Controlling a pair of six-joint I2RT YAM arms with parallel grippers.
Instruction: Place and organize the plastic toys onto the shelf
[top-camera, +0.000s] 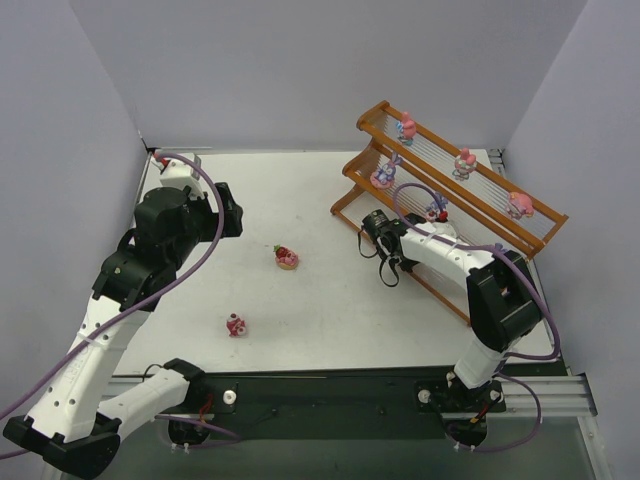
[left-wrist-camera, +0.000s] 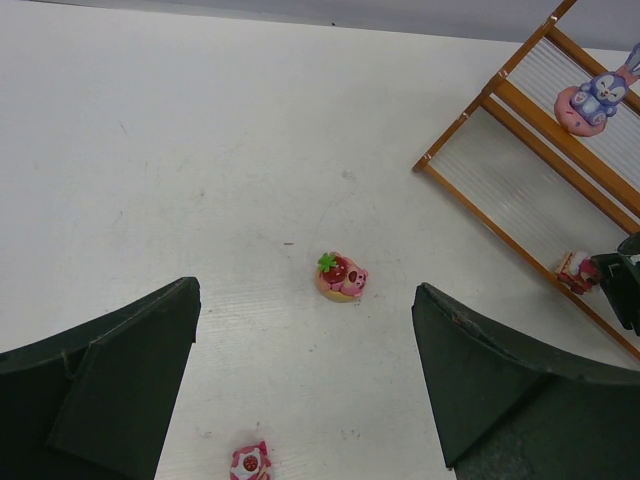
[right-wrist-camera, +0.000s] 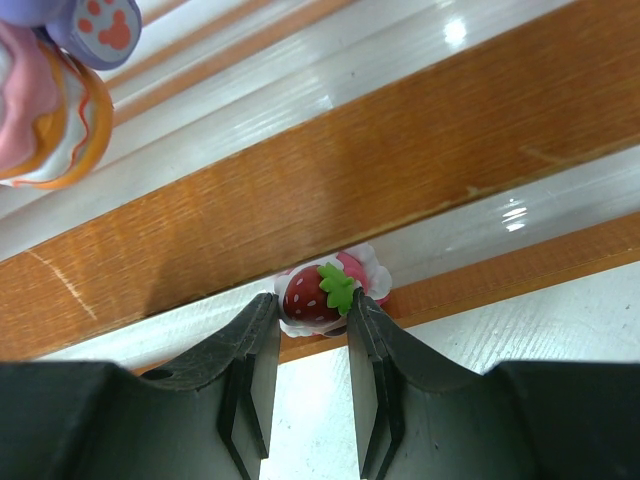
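The orange-brown shelf (top-camera: 440, 137) stands at the back right. Several plastic toys sit on its upper tiers, among them a pink one (top-camera: 464, 162) and a blue-purple bunny (left-wrist-camera: 597, 95). My right gripper (right-wrist-camera: 312, 305) is shut on a strawberry toy (right-wrist-camera: 318, 290) with a white frill, held against the front rail of the lowest tier (right-wrist-camera: 350, 160). In the top view that gripper (top-camera: 368, 230) is at the shelf's left end. My left gripper (left-wrist-camera: 305, 288) is open, high above the table. A strawberry-bear toy (left-wrist-camera: 341, 275) lies just ahead of it, and a small pink toy (left-wrist-camera: 249, 464) lies nearer.
The two loose toys lie mid-table, one (top-camera: 287, 257) in the centre and one (top-camera: 236, 325) nearer the front. Grey walls close in the table on three sides. The right arm's purple cable (top-camera: 405, 190) loops in front of the shelf.
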